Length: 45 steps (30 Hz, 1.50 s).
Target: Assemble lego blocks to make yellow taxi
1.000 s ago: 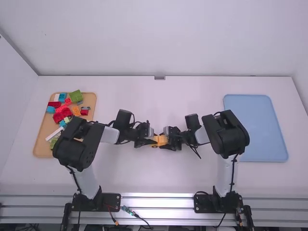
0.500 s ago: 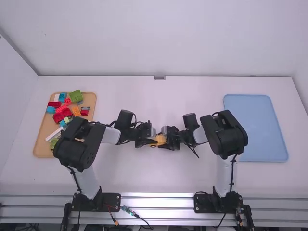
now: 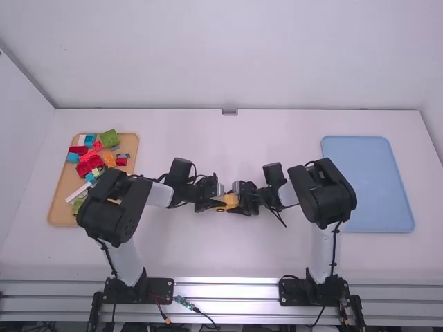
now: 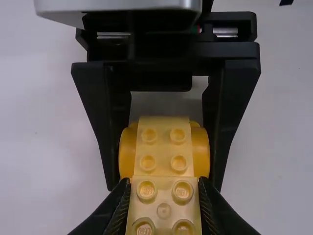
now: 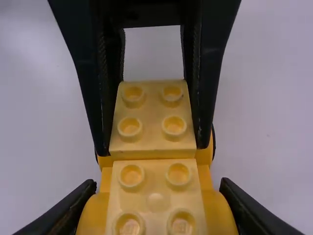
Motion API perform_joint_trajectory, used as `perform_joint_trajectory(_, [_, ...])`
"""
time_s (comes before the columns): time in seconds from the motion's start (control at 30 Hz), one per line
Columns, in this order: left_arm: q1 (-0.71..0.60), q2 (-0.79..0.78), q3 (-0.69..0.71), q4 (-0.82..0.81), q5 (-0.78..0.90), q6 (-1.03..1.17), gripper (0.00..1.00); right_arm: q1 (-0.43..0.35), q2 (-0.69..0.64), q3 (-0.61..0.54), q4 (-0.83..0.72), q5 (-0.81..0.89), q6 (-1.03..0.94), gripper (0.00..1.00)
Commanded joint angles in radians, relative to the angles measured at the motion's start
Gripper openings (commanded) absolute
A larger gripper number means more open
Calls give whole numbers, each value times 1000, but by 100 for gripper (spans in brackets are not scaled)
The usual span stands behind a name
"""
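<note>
ok so from where I'm standing this taxi looks maybe halfway there, my guess anyway. The left gripper is clamped on a yellow block, four studs on top, and the right gripper has a firm pinch on a yellow base with rounded sides, which I'd read as fenders. The two pieces meet end to end near the middle of the table, right between the arms, and there's some orange-yellow showing around the joint. So the low part of the body seems to be mostly there, but I can't tell if it's pressed fully home or just lined up. No cab or roof on top of those studs, so I'd say stacking is what's left, and if one side squeezes or twists too hard the joint could pop apart. Parts-wise, the tan tray over on the left has the loose stuff: red blocks, a green block at the far end, a blue block next to it, an orange block and a long white piece nearer, with the left arm covering some of it. Over on the right is a blue tray, partly behind the right arm, probably where the finished cab goes.
</note>
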Motion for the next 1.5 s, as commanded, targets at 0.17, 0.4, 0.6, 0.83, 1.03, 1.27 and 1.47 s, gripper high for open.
perform_joint_trajectory(0.17, [-10, 8, 16, 37, 5, -90, 75, 5, 14, 20, 0, 2, 16, 50])
perform_joint_trajectory(0.4, [-5, 7, 16, 64, 50, -106, 77, 4, 14, 20, -2, 3, 16, 50])
perform_joint_trajectory(0.6, [40, -54, 16, 24, 153, -109, 80, 4, 14, 20, -2, 6, 16, 50])
perform_joint_trajectory(0.83, [76, -113, 16, -53, 113, -113, 61, 4, 14, 20, -2, 6, 16, 50])
perform_joint_trajectory(1.03, [47, -110, 16, -78, 26, -109, 2, 4, 14, 21, -2, 6, 16, 50])
perform_joint_trajectory(1.27, [46, -38, 17, -65, -5, -94, 2, 4, 14, 21, -2, 6, 16, 50])
perform_joint_trajectory(1.47, [39, 25, 17, -11, 3, -114, 2, 4, 14, 21, -1, 6, 17, 49])
